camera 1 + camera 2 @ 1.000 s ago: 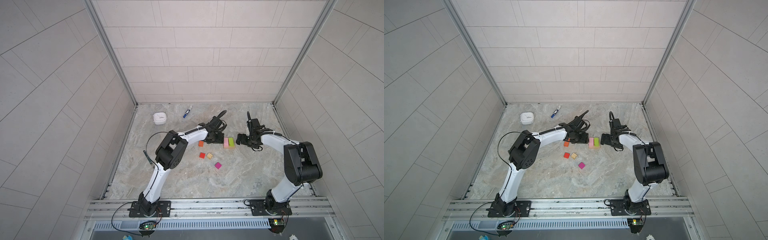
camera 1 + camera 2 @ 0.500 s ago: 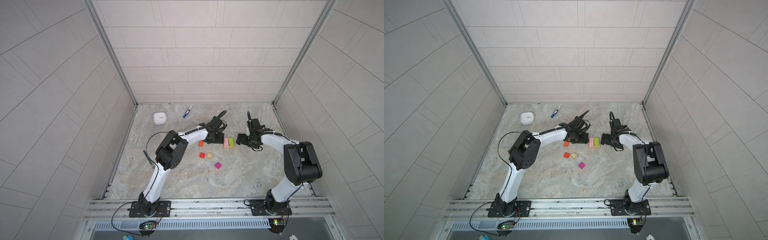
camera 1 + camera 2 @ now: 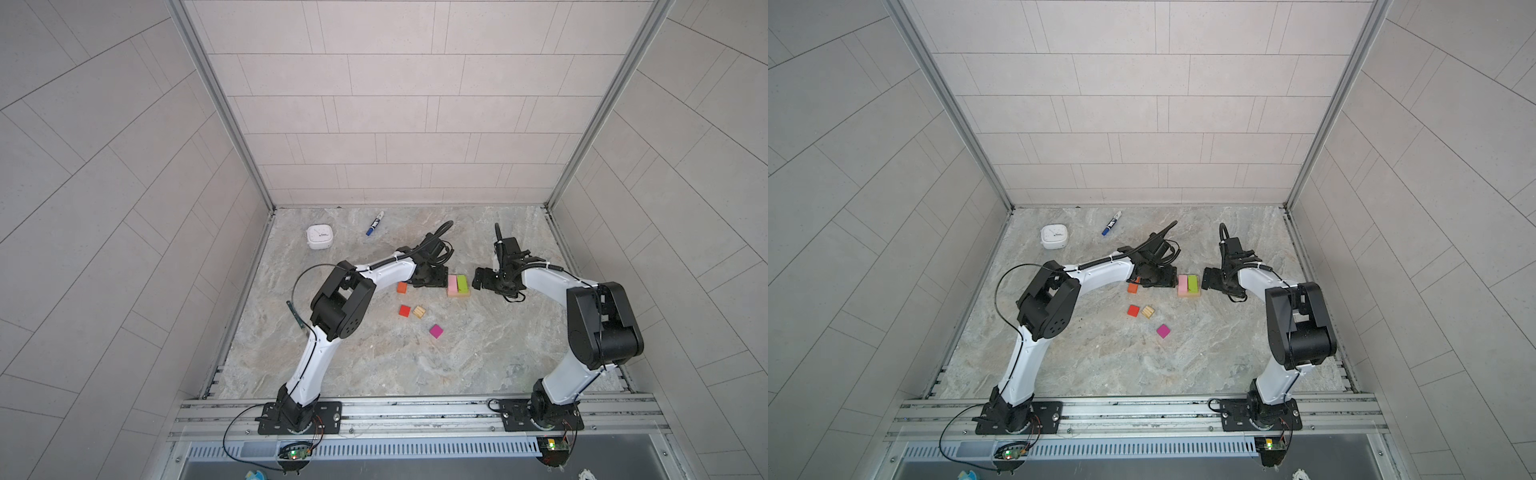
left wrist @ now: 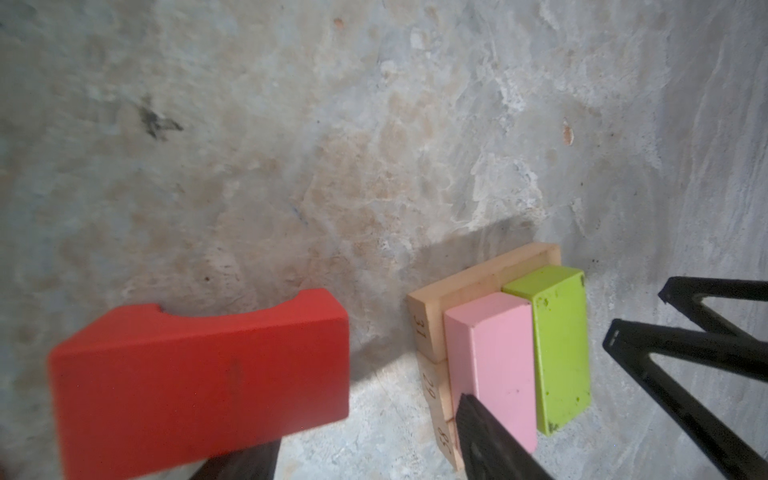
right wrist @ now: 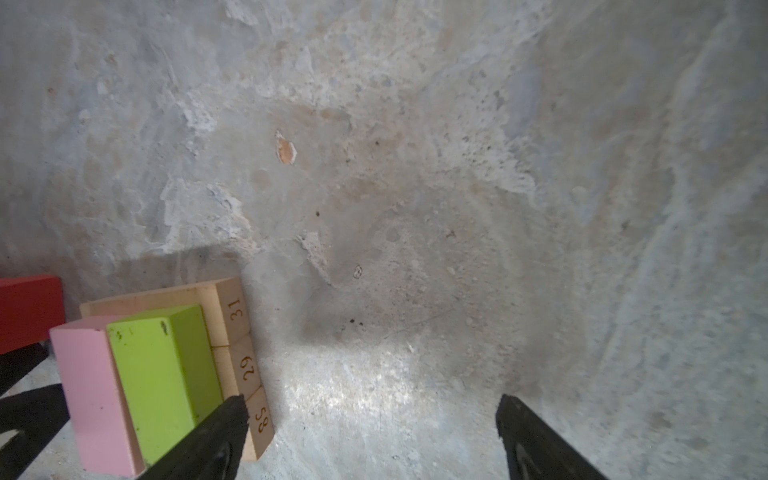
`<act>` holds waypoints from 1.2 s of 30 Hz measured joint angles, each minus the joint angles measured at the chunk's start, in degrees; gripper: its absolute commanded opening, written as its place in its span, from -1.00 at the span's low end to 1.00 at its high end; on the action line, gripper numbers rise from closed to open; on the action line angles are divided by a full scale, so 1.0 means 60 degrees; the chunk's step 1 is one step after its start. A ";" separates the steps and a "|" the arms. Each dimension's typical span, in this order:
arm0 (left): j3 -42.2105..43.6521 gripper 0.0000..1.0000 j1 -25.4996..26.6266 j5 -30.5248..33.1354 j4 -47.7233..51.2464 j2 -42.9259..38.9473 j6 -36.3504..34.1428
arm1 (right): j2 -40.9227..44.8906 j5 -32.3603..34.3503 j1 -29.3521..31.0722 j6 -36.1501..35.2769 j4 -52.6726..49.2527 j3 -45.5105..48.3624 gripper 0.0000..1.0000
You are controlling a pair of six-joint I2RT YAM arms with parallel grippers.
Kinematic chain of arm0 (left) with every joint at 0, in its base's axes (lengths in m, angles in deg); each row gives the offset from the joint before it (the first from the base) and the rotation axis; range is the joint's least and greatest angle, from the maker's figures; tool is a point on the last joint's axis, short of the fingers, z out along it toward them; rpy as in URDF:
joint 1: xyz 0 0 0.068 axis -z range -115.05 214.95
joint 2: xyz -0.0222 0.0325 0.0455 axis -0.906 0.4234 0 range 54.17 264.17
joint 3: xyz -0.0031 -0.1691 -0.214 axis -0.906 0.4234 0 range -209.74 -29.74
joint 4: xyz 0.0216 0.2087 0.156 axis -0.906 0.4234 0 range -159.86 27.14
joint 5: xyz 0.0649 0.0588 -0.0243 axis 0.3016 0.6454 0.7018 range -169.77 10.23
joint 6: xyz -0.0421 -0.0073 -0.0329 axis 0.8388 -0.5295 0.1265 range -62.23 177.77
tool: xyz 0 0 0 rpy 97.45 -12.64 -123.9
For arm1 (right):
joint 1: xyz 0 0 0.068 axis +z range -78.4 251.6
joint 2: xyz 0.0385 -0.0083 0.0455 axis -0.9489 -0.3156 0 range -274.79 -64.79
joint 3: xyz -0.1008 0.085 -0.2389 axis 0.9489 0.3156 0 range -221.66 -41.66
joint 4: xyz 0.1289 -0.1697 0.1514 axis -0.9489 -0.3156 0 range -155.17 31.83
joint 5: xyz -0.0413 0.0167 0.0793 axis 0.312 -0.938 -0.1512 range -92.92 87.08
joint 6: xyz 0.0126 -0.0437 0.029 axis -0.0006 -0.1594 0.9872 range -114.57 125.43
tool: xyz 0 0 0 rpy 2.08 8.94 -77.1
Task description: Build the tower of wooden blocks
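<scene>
The tower (image 3: 458, 286) (image 3: 1188, 286) is a pink bar (image 4: 494, 365) and a lime bar (image 5: 162, 374) side by side on tan bars (image 4: 478, 278). My left gripper (image 3: 440, 282) (image 4: 384, 399) is just left of it, jaws apart. The red arch (image 4: 199, 374) (image 5: 29, 311) covers one finger, and bare floor shows between it and the other finger, which is at the pink bar. My right gripper (image 3: 478, 284) (image 5: 370, 399) is open on the tower's right, one fingertip by the lime bar. An orange block (image 3: 401, 286), red cube (image 3: 404, 310), tan cube (image 3: 419, 311) and magenta cube (image 3: 436, 331) lie loose.
A white square timer (image 3: 320, 237) and a blue-capped marker (image 3: 375, 223) lie at the back left of the floor. Tiled walls close in the back and both sides. A metal rail (image 3: 415, 409) runs along the front.
</scene>
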 measured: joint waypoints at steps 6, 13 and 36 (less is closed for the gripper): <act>0.0168 0.45 0.0018 0.0004 -0.0036 -0.0106 0.0058 | 0.0000 -0.0025 -0.0022 0.0000 0.0000 0.0000 0.89; 0.0222 0.45 0.0066 0.0062 -0.0018 -0.0142 0.0135 | 0.0000 -0.0033 -0.0044 0.0000 0.0000 0.0000 0.89; 0.0219 0.45 0.0226 0.0146 0.0117 -0.0160 0.0204 | -0.0004 -0.0066 -0.0044 0.0000 0.0004 0.0000 0.88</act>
